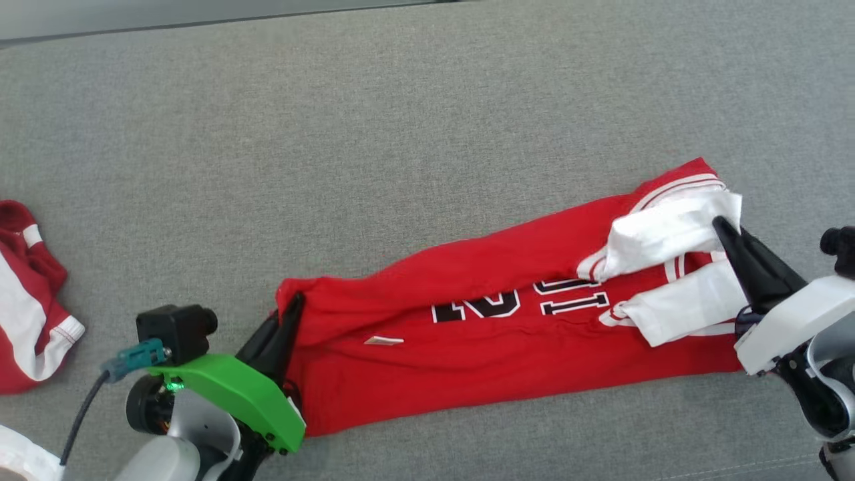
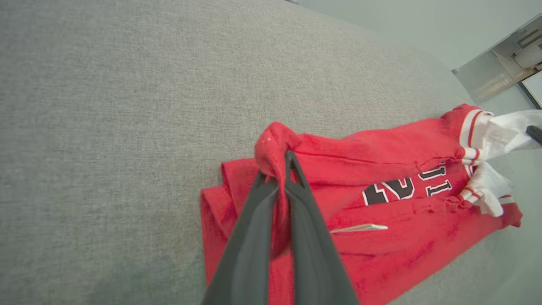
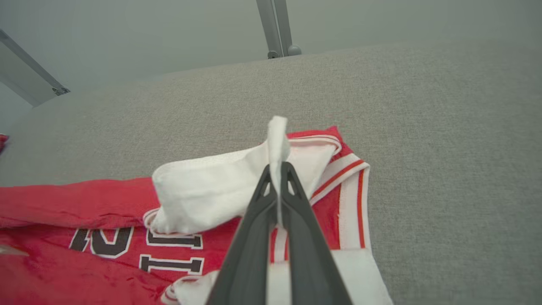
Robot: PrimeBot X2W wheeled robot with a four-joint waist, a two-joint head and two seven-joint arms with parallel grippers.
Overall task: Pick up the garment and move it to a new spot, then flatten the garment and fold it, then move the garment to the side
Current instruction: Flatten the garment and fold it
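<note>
The garment (image 1: 467, 321) is a red jersey with black numbers and white sleeves, lying stretched across the grey surface, folded lengthwise. My left gripper (image 1: 294, 304) is shut on its red left end; the left wrist view shows the red fabric (image 2: 275, 148) pinched between the dark fingers (image 2: 254, 237). At the right end my right gripper (image 1: 723, 227) is shut on the white sleeve (image 1: 668, 234). In the right wrist view the white cloth (image 3: 277, 140) sticks up between the closed fingertips of the right gripper (image 3: 278, 167), slightly lifted off the jersey.
A second red and white garment (image 1: 27, 300) lies crumpled at the far left edge. The grey fabric surface (image 1: 401, 133) stretches wide behind the jersey. Metal legs (image 3: 277, 29) stand beyond its far edge.
</note>
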